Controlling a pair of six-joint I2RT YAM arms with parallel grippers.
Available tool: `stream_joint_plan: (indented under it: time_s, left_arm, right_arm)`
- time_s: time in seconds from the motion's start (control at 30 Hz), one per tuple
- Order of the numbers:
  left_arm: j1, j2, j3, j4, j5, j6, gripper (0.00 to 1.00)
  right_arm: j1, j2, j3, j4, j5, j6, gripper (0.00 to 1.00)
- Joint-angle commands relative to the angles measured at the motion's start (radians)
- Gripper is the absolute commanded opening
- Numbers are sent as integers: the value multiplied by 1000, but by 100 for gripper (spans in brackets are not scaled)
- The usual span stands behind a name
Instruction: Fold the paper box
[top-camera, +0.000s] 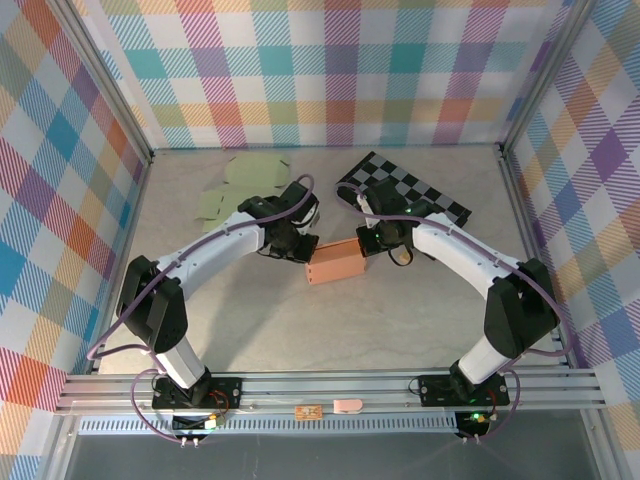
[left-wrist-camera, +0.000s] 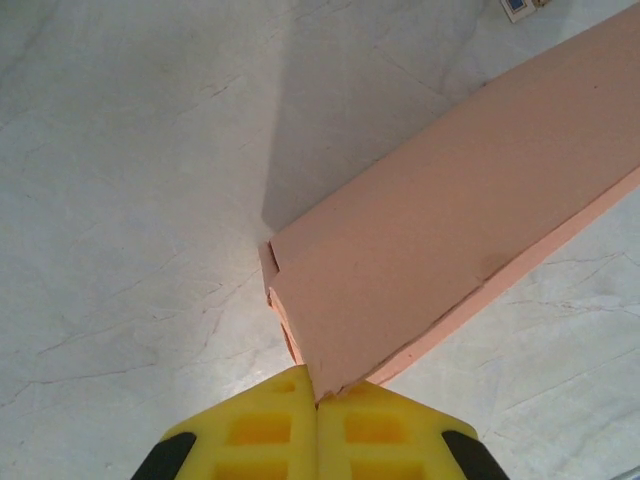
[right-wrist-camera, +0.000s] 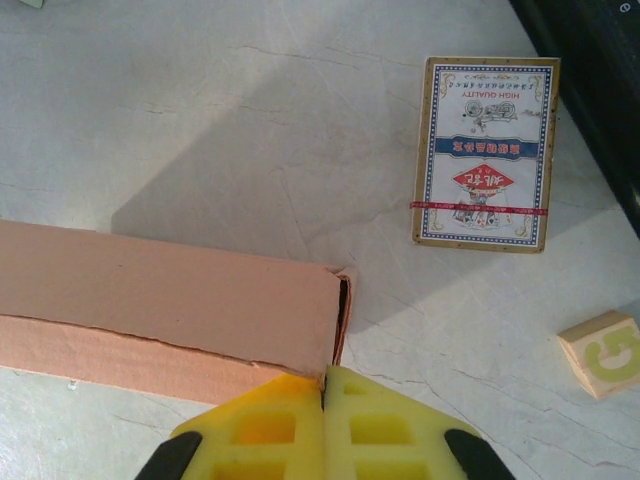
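One box (top-camera: 336, 262) lies on the desk (top-camera: 330, 335) between two end effectors. The left end effector (left-wrist-camera: 316, 385) and right end effector (right-wrist-camera: 324, 380) are both closed tight, tips at opposite box ends. One card pack (right-wrist-camera: 485, 152) and one block (right-wrist-camera: 603, 352) sit nearby.

Card pack (right-wrist-camera: 486, 152) — "HIGH QUALITY" along one edge; wooden block (right-wrist-camera: 601, 353) — a green 5.

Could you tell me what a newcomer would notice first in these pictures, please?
The pink box lies mid-table, with the left gripper and right gripper shut, tips at its opposite ends. Beyond it lie a checkerboard on the right and green sheets on the left.
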Motion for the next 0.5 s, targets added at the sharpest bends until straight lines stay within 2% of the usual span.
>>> stream_joint_plan:
  time_s: [0.0, 0.47]
  left_arm:
    - [8, 10, 38, -9, 61, -74, 0]
    - [12, 65, 109, -96, 131, -255, 0]
  right_arm:
    - [7, 13, 15, -52, -12, 14, 0]
    - [9, 26, 49, -79, -12, 13, 0]
